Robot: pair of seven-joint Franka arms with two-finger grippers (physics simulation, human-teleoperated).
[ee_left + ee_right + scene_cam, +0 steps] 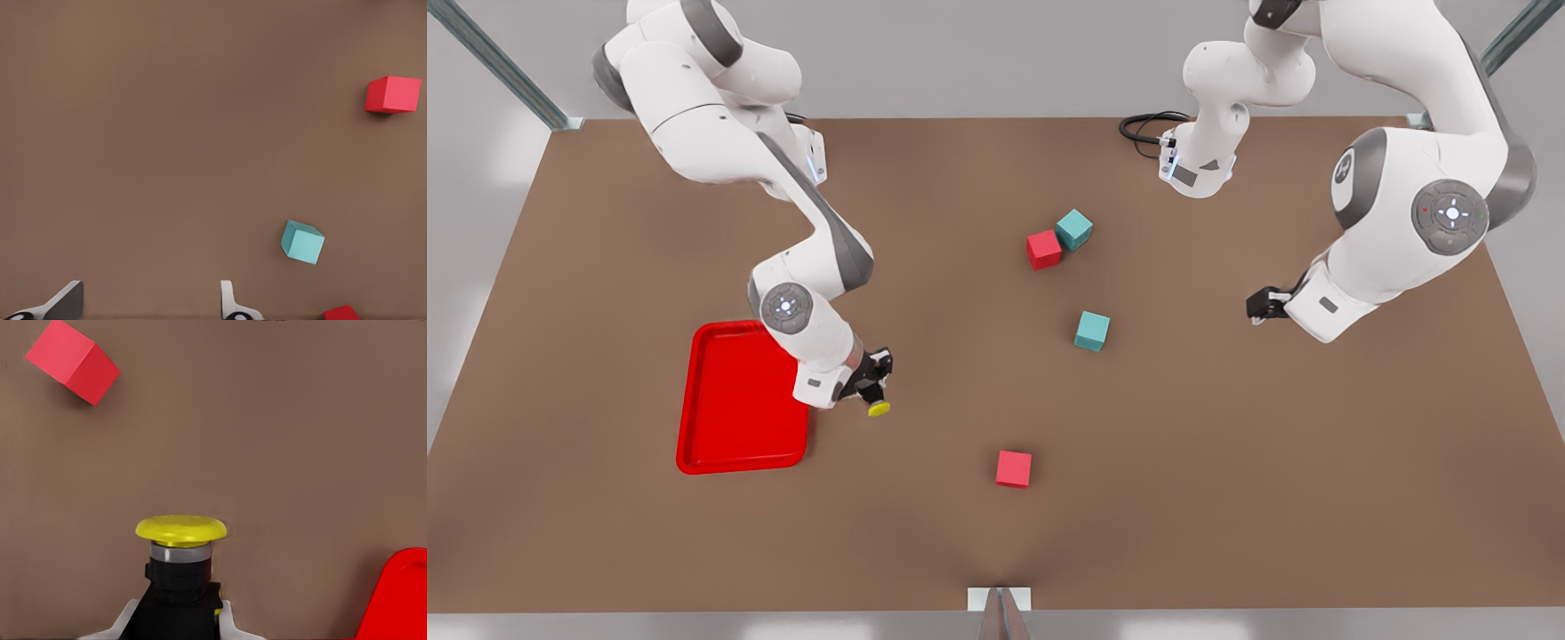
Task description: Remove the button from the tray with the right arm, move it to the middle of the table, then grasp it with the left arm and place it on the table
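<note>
My right gripper [873, 391] is the one on the front view's left, just past the red tray's [734, 444] rim on the side toward the table's middle. It is shut on the button [879, 409], a yellow cap on a grey-and-black body. The right wrist view shows the button [180, 553] clamped by its black body in the right gripper [177, 617], over the brown table [1227, 462], with a corner of the tray [400, 593] beside it. My left gripper [1261, 307] waits at the front view's right, and its fingers [63, 301] stand wide apart over bare table.
A red cube [1043, 249] and a teal cube [1074, 228] touch near the table's middle. Another teal cube [1092, 331] lies below them, and a red cube [1014, 468] nearer the front edge. A black cable [1147, 129] lies at the back.
</note>
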